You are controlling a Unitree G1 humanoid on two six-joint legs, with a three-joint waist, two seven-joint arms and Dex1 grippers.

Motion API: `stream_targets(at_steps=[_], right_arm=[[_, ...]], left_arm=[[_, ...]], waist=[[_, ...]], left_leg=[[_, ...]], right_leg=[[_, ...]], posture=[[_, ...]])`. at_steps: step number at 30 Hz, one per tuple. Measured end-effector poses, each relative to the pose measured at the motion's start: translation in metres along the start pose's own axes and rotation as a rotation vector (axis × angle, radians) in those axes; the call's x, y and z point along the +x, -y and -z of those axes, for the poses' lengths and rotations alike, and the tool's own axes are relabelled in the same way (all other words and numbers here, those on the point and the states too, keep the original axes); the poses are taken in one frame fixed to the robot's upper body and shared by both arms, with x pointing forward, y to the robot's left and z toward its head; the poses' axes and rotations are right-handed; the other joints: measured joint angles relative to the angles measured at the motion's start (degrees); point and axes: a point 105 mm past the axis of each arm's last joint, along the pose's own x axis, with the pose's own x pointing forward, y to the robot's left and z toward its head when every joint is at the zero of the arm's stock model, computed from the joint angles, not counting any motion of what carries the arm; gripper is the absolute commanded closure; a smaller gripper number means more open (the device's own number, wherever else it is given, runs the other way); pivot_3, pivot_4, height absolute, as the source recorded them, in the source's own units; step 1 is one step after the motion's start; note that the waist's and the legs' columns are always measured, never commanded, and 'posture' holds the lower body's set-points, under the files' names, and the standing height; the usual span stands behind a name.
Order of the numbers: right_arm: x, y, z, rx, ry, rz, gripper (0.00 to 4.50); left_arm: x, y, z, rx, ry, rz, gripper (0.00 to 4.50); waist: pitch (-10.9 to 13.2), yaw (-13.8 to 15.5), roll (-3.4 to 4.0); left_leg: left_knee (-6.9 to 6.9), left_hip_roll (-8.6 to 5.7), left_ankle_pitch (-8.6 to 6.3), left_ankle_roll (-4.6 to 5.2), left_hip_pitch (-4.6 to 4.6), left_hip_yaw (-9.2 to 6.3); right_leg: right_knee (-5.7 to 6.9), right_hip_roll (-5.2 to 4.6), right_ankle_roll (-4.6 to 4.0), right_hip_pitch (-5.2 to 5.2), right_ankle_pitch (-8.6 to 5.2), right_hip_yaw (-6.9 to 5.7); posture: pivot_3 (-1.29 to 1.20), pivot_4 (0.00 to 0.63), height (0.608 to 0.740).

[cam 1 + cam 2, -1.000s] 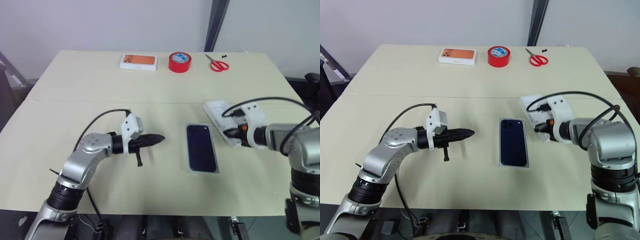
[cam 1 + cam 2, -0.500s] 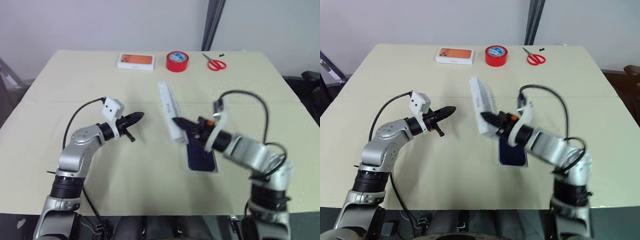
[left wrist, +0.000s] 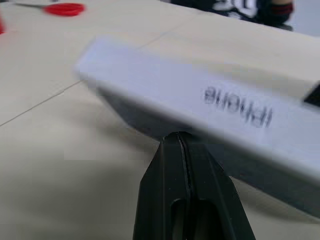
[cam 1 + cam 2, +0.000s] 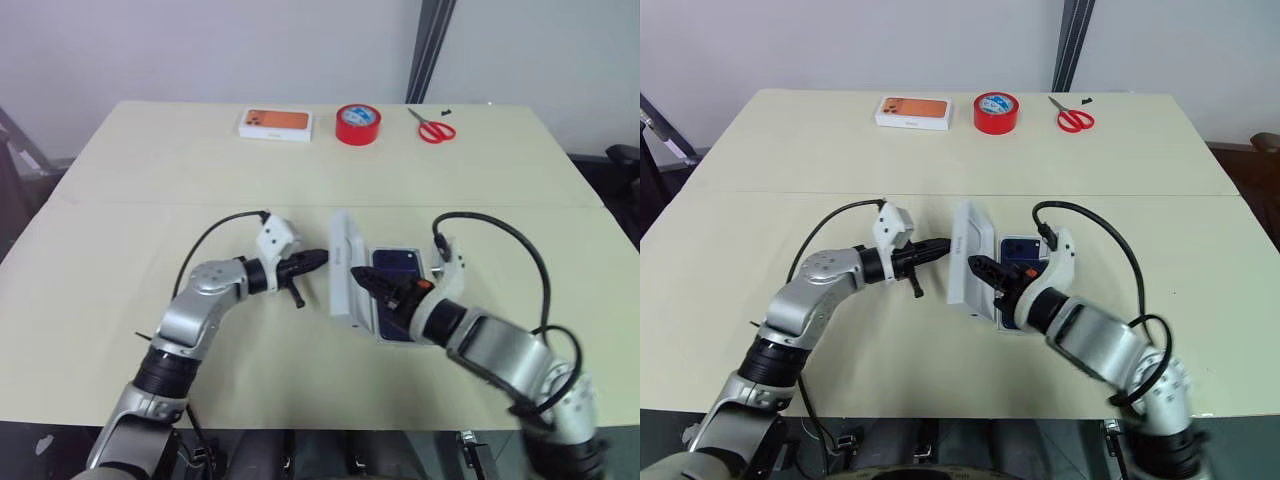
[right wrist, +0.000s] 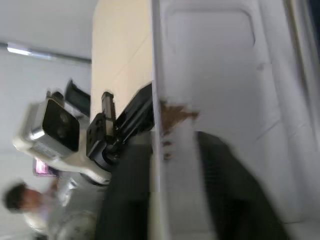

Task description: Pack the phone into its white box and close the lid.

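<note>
The dark navy phone point(image 4: 400, 264) lies in the white box point(image 4: 1001, 326) near the table's middle; my right arm hides its near part. The lid point(image 4: 345, 265) stands tilted on its long edge just left of the phone, with "iPhone" printed on its side point(image 3: 239, 107). My left gripper point(image 4: 322, 257) is shut and empty, and its tip touches the lid's outer side. From the phone's side, my right gripper point(image 4: 978, 266) is open, its fingers on either side of the lid's wall point(image 5: 172, 165).
At the table's far edge stand a white box with an orange phone print point(image 4: 276, 123), a red tape roll point(image 4: 358, 124) and red scissors point(image 4: 432, 128). Bare tabletop lies left of my left arm and right of the phone.
My right gripper swung the lid from the phone's right side over to its left, set it down on edge, and its fingers parted. My left gripper moved right against the lid.
</note>
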Motion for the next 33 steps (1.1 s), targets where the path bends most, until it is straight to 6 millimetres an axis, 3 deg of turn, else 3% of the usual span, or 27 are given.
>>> stream_targets(at_steps=[1, 4, 10, 11, 13, 18, 19, 23, 25, 30, 33], right_arm=[[-0.005, 0.004, -0.01, -0.066, -0.006, 0.01, 0.65], [-0.015, 0.01, -0.03, -0.183, -0.036, 0.008, 0.65], [-0.032, 0.027, -0.079, -0.459, -0.031, 0.163, 0.65], [-0.034, 0.033, -0.082, -0.494, -0.035, 0.189, 0.89], [-0.034, 0.043, -0.084, -0.561, -0.058, 0.228, 1.5], [-0.034, 0.06, -0.085, -0.705, -0.116, 0.281, 4.09], [-0.034, 0.063, -0.084, -0.752, -0.136, 0.295, 4.44], [-0.036, 0.066, -0.078, -0.968, -0.22, 0.321, 4.44], [-0.033, 0.064, -0.073, -1.022, -0.246, 0.299, 4.44], [-0.023, 0.065, -0.052, -1.134, -0.327, 0.259, 4.44], [-0.016, 0.066, -0.043, -1.153, -0.352, 0.239, 4.44]], left_arm=[[0.004, 0.002, -0.002, 0.007, 0.006, 0.011, 4.49], [0.017, 0.01, -0.006, 0.001, 0.024, 0.053, 4.49], [0.049, 0.044, -0.01, 0.024, 0.024, 0.196, 4.49], [0.052, 0.047, -0.011, 0.025, 0.028, 0.208, 4.49], [0.054, 0.048, -0.013, 0.03, 0.03, 0.214, 4.49], [0.049, 0.038, -0.018, -0.011, 0.049, 0.173, 4.49], [0.046, 0.033, -0.022, -0.036, 0.067, 0.153, 4.49], [0.025, 0.009, -0.042, -0.113, 0.145, 0.05, 4.49], [0.017, -0.001, -0.042, -0.133, 0.134, 0.004, 4.49], [-0.004, -0.024, -0.005, -0.106, -0.124, -0.102, 4.49], [-0.001, -0.015, 0.014, -0.089, -0.24, -0.06, 4.49]], waist=[[0.0, 0.04, 0.0], [0.0, -0.05, 0.0], [0.0, 0.16, 0.04], [0.01, 0.17, 0.03], [0.0, 0.17, 0.03], [-0.01, 0.05, 0.06], [-0.01, 0.1, 0.07], [0.0, 0.07, 0.08], [0.0, 0.07, 0.09], [0.0, 0.1, 0.08], [0.0, 0.44, 0.08]], left_leg=[[-0.01, 0.01, -0.01, 0.03, 0.01, -0.02], [-0.07, 0.12, -0.03, 0.06, 0.02, -0.07], [0.01, 0.11, -0.03, 0.06, 0.04, -0.05], [0.01, 0.11, -0.04, 0.07, 0.02, -0.06], [0.0, 0.11, -0.05, 0.09, 0.02, -0.06], [0.0, 0.12, -0.05, 0.08, 0.03, -0.06], [0.0, 0.12, -0.05, 0.08, 0.02, -0.06], [-0.01, 0.12, -0.05, 0.08, -0.01, -0.07], [-0.01, 0.11, -0.05, 0.07, 0.01, -0.07], [-0.01, 0.09, -0.04, 0.06, 0.02, -0.06], [-0.01, 0.07, -0.04, 0.05, 0.0, -0.07]], right_leg=[[-0.02, 0.01, 0.0, 0.02, 0.0, -0.03], [-0.05, 0.13, 0.0, 0.03, 0.0, -0.05], [-0.09, 0.1, 0.0, 0.12, 0.0, -0.04], [-0.1, 0.1, 0.0, 0.11, 0.0, -0.04], [-0.11, 0.1, 0.0, 0.1, 0.0, -0.04], [-0.06, 0.09, 0.0, 0.06, 0.0, -0.02], [-0.06, 0.08, 0.0, 0.05, 0.0, -0.02], [-0.07, 0.06, 0.0, 0.01, 0.0, -0.03], [-0.05, 0.07, 0.0, 0.01, 0.0, -0.03], [-0.05, 0.06, 0.0, 0.01, 0.0, -0.02], [-0.08, 0.01, 0.0, 0.02, 0.0, -0.04]], posture=[[0.0, 0.15, 0.725], [0.0, 0.15, 0.725], [0.0, 0.15, 0.725], [0.0, 0.15, 0.725], [0.0, 0.15, 0.725], [0.0, 0.15, 0.725], [0.0, 0.15, 0.725], [0.0, 0.15, 0.725], [0.0, 0.15, 0.725], [0.0, 0.15, 0.725], [0.0, 0.15, 0.725]])
